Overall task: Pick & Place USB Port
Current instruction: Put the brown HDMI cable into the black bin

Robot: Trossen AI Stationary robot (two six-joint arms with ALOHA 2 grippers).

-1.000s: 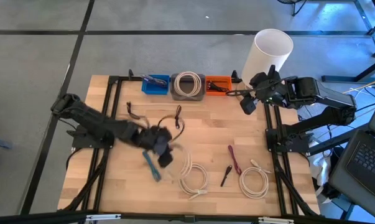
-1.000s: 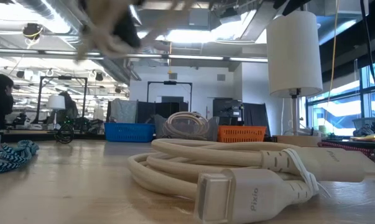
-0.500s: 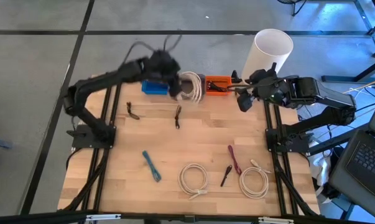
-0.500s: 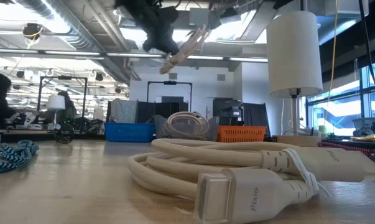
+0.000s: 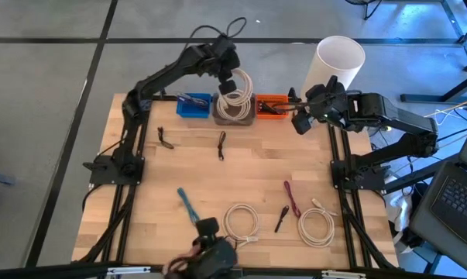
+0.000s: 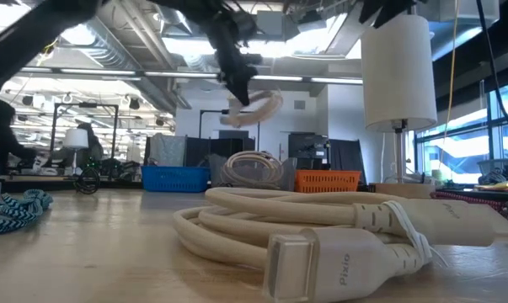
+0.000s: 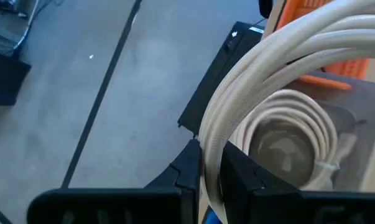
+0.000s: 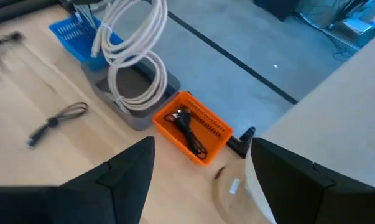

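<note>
Since half a second ago the left pincer (image 5: 227,74) has carried its white cable coil (image 5: 235,87) from beside the blue bin (image 5: 193,105) to above the grey bin (image 5: 233,111), still pinching several strands. Best to lower before letting go, so the loops settle onto the coil already inside. It dangles with its long axis running down into the bin — plug end not discernible. By the orange bin (image 5: 271,105) the right pincer (image 5: 300,116) waits, spread wide.

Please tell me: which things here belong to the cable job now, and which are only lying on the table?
In the job:
- left gripper, shut on the white cable coil
- grey bin under it, already holding a coil

Lying about:
- blue bin
- orange bin
- two white coils
- teal cable
- right gripper, open, waiting
</note>
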